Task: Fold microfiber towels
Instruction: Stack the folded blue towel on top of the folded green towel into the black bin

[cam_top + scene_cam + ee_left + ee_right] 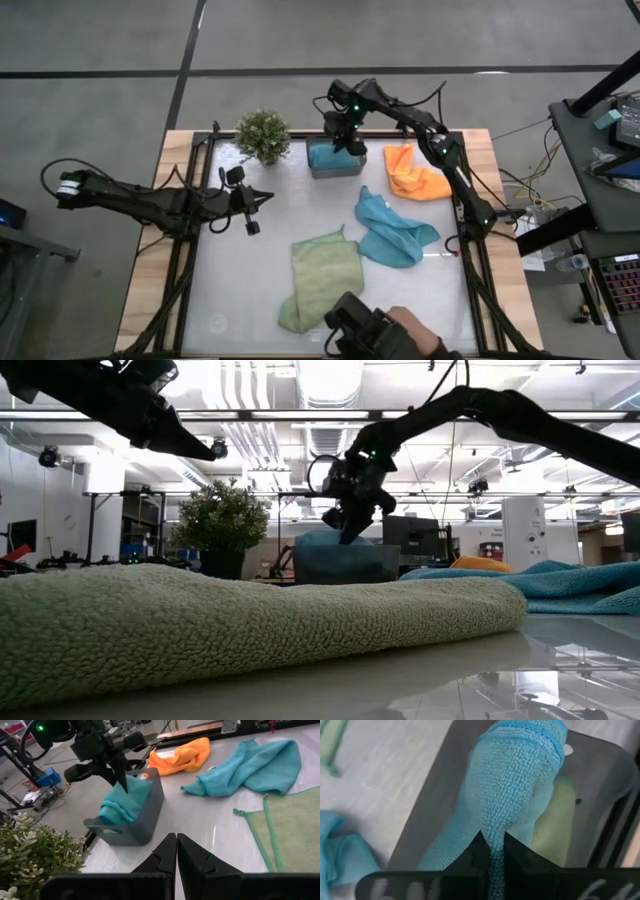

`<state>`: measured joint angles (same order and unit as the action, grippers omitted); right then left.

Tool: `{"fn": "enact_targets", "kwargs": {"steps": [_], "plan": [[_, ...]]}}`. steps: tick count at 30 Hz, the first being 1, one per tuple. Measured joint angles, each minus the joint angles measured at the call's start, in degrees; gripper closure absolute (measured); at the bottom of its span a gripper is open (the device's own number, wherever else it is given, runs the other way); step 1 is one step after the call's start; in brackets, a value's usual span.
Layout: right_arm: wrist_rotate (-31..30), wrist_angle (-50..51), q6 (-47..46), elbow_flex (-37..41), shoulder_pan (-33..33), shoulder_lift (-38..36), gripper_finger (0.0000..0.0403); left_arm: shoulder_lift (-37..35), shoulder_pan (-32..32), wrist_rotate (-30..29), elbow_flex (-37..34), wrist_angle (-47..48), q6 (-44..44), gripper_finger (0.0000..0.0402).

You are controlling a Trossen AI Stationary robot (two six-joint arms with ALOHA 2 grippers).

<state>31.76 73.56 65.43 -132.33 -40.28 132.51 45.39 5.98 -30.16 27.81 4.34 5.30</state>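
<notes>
A grey bin [336, 170] stands at the far middle of the table with a folded teal towel [122, 802] in it, and a light green towel [555, 830] shows under that. My right gripper [349, 142] reaches down into the bin and is shut on the teal towel [515, 785]. My left gripper [266, 198] is shut and empty, above the table's left part. Loose on the table lie an orange towel [415, 172], a second teal towel [390, 232] and a light green towel [320, 275]. My right gripper pinches a folded ridge of the teal towel [492, 857] between its two fingers, several layers thick. The fingers come from above, pointing down into the bin [145, 815]. The towel rests in the bin, on the green towel.
A small potted plant [263, 135] stands left of the bin at the far edge. A person's hand [405, 328] with a dark object shows at the table's near edge. Bare table shows between my left gripper and the green towel.
</notes>
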Motion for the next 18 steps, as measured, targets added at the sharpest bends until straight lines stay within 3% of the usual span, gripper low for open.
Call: {"fn": "enact_targets", "kwargs": {"steps": [5, 11, 18], "plan": [[-0.3, -1.9, -2.9, -0.1, 0.3, 0.0, 0.0365, 0.0, 0.0, -0.2, 0.0, 0.0, 0.0, 0.0402], [-0.6, -2.6, -4.6, -0.1, 0.3, 0.0, 0.0297, 0.0, 0.0, -0.2, 0.0, 0.0, 0.0, 0.0402], [-15.2, -5.1, -7.6, -2.6, 0.3, 0.0, 0.0236, 0.0, 0.0, -0.2, 0.0, 0.0, 0.0, 0.0402]]}}
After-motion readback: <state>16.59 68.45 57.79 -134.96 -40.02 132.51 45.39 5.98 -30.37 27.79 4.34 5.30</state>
